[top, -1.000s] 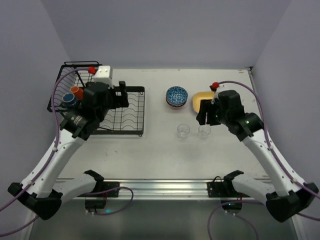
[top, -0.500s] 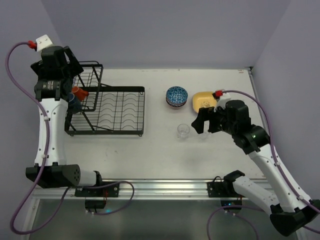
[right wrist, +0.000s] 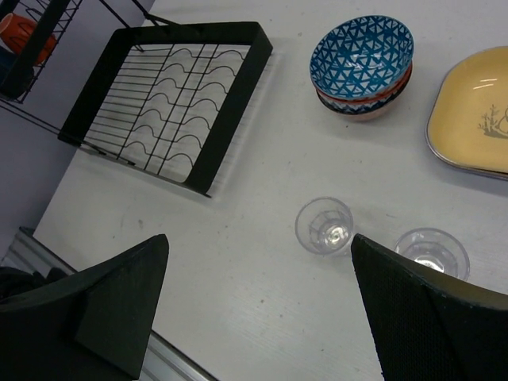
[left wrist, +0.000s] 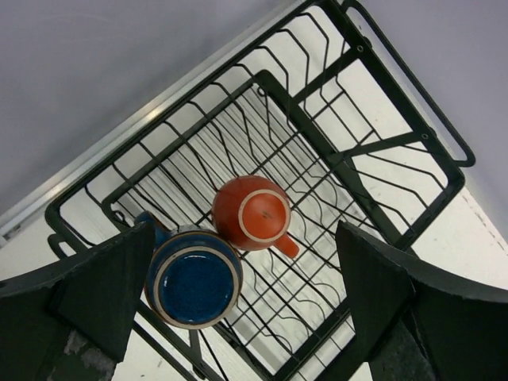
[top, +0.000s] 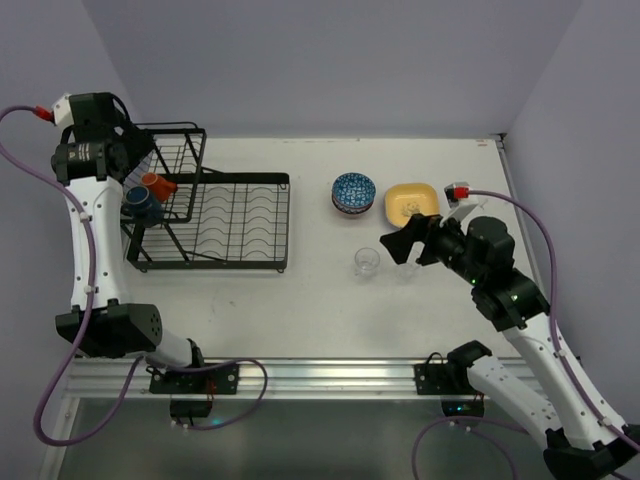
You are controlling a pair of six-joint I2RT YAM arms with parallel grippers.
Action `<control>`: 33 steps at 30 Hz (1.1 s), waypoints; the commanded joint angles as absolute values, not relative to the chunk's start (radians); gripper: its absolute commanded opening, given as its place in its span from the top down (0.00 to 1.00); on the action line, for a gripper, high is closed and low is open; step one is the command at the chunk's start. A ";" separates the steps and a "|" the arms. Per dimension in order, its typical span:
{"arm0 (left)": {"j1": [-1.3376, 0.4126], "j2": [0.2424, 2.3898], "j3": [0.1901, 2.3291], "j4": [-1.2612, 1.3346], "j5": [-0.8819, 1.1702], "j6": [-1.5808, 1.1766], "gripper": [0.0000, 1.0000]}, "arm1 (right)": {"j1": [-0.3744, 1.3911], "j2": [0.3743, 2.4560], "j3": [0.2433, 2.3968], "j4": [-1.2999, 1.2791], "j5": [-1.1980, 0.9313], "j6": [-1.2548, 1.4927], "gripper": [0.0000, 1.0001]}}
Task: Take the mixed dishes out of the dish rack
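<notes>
While the left hand (left wrist: 244, 258) hangs wide and holds nothing above the raised basket of the dish rack (top: 283, 222), an orange mug (left wrist: 252, 213) and a dark blue mug (left wrist: 193, 278) sit touching side by side inside that basket. On the bench (top: 300, 300), right of the rack, stand the stacked bowls (top: 353, 191), the yellow plate (top: 411, 202) and two clear glasses (right wrist: 325, 225) (right wrist: 432, 251). The right hand (right wrist: 260, 246), also wide and without load, is over the glasses.

Robot lab test cell: bare lilac-grey walls (top: 330, 60) boxing a white table (top: 320, 300), aluminium mounting rail (top: 320, 376) along frame bottom.
</notes>
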State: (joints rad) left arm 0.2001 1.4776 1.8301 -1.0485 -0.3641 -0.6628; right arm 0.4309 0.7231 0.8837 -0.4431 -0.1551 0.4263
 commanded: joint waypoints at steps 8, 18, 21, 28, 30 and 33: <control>0.201 1.306 1.658 -1.040 -0.238 -0.347 0.00 | 0.428 0.733 0.844 -0.348 -0.282 0.430 0.01; 0.202 1.212 1.494 -0.887 -0.224 -0.147 0.00 | 0.428 0.713 0.833 -0.336 -0.376 0.410 0.01; 0.201 1.278 1.535 -0.885 -0.137 -0.108 0.00 | 0.428 0.704 0.816 -0.321 -0.391 0.408 0.01; 0.201 1.350 1.588 -0.945 -0.069 -0.060 0.02 | 0.428 0.707 0.807 -0.310 -0.462 0.411 0.01; 0.201 1.364 1.592 -0.989 -0.070 -0.060 0.00 | 0.428 0.707 0.805 -0.305 -0.468 0.413 0.01; 0.201 1.353 1.591 -1.016 -0.115 -0.069 0.00 | 0.428 0.707 0.807 -0.305 -0.469 0.410 0.01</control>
